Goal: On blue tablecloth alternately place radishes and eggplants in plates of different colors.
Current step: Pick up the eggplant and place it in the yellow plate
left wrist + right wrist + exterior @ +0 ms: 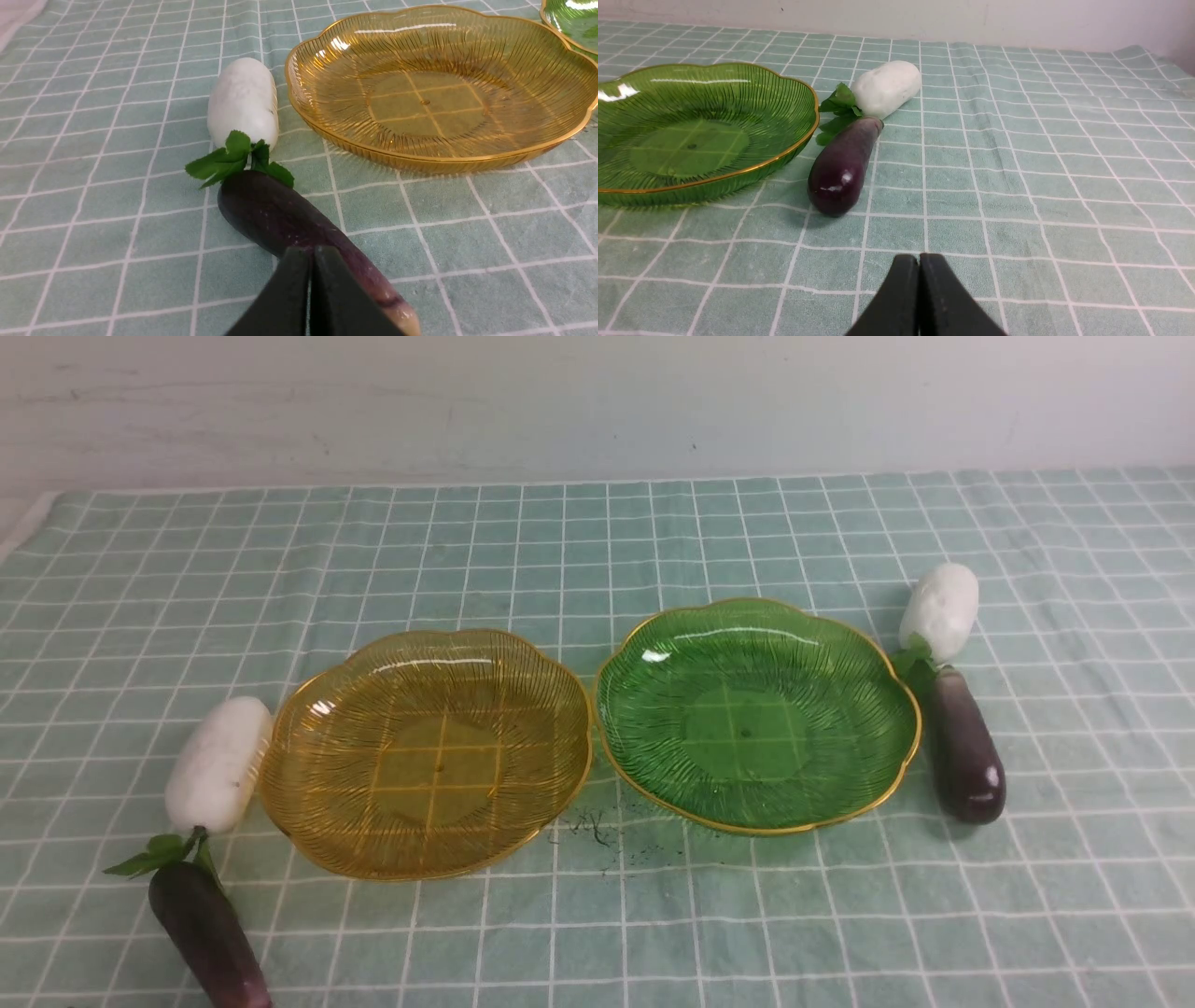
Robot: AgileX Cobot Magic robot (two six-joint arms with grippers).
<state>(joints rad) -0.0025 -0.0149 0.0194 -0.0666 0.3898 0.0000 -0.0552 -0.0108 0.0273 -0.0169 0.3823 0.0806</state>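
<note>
On the blue tablecloth (597, 541) an amber-yellow plate (308, 747) and a green plate (644, 672) stand side by side, both empty. Left of the yellow plate lie a white radish (219, 763) and a purple eggplant (207, 933), end to end. Right of the green plate lie another radish (940, 609) and eggplant (969, 758). Neither gripper shows in the front view. My left gripper (310, 254) is shut and empty, well above the table and short of the near eggplant (266, 210), with the radish (243, 100) and yellow plate (551, 144) beyond. My right gripper (919, 261) is shut and empty, short of the eggplant (840, 168), radish (887, 87) and green plate (794, 144).
A pale wall (597, 401) runs along the cloth's far edge. A small patch of dark specks (597, 831) lies on the cloth between the plates at the front. The cloth's left edge (23, 527) shows at the far left.
</note>
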